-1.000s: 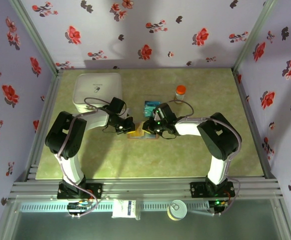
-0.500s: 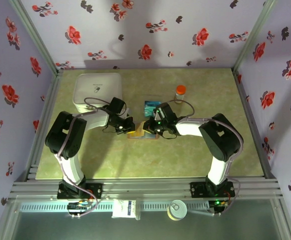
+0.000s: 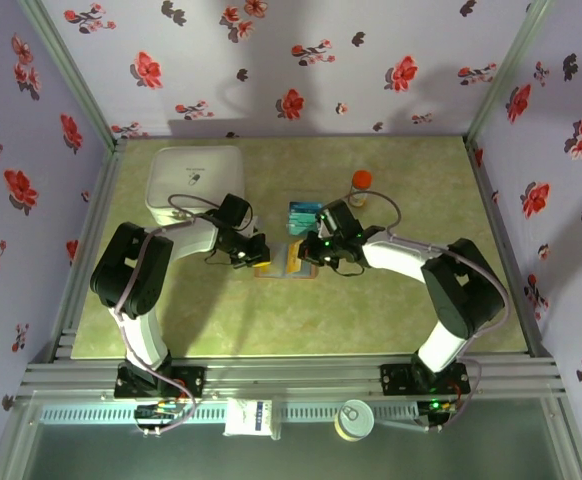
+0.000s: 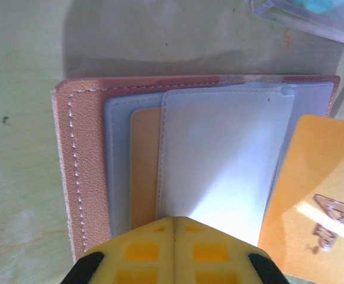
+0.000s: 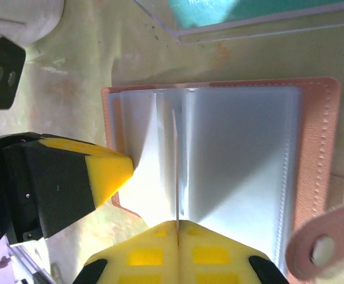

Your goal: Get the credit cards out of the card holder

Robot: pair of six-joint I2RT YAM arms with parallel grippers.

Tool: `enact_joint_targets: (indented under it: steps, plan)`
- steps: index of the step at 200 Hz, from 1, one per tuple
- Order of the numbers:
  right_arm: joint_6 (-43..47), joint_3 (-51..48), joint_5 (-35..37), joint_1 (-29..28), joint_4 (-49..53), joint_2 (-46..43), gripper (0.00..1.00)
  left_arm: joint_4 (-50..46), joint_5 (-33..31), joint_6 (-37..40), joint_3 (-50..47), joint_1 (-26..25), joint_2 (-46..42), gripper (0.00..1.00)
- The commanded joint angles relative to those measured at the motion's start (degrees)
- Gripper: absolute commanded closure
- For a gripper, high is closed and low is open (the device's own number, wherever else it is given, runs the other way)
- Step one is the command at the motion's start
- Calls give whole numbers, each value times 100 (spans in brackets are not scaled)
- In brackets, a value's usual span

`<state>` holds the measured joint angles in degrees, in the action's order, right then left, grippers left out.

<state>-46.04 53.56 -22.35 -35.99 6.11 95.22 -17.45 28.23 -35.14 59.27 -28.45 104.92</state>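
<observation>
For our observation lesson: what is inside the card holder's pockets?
A strip of orange card shows in the card holder; a yellow card sticks out. Pocket layers cover the rest.

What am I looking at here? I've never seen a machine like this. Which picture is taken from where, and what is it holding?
These are two robot arms, the left arm and the right arm, bolted to the near edge of a table. Each ends in a two-finger gripper with yellow tips. The wide picture comes from a camera above and behind them. The two close-ups come from small cameras on the wrists, so each shows its own fingers at the bottom. On the table lie an open brown wallet, a white box, a small orange-capped bottle and a clear tray with teal cards. The left gripper is shut and pressed on the wallet's clear pocket, seemingly to steady it. The right gripper is pinched shut on a yellow card, which its own camera sees edge-on as a thin line.
</observation>
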Motion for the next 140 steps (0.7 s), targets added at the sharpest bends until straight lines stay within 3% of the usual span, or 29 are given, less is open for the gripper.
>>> enact_joint_targets:
  steps: [1,54,120,140]
  plan:
    - [752,460,262,44,902,-210,99,-457,-152,121,195,75,-97,96]
    - [2943,1701,697,48,2687,-38,100,-848,-42,226,665,85,-441,90]
    - [7006,3265,1434,171,4246,646,100,-784,-116,279,142,267,-845,90]
    - [7814,3764,1741,180,4600,848,100,-796,-159,322,-51,345,-1002,90]
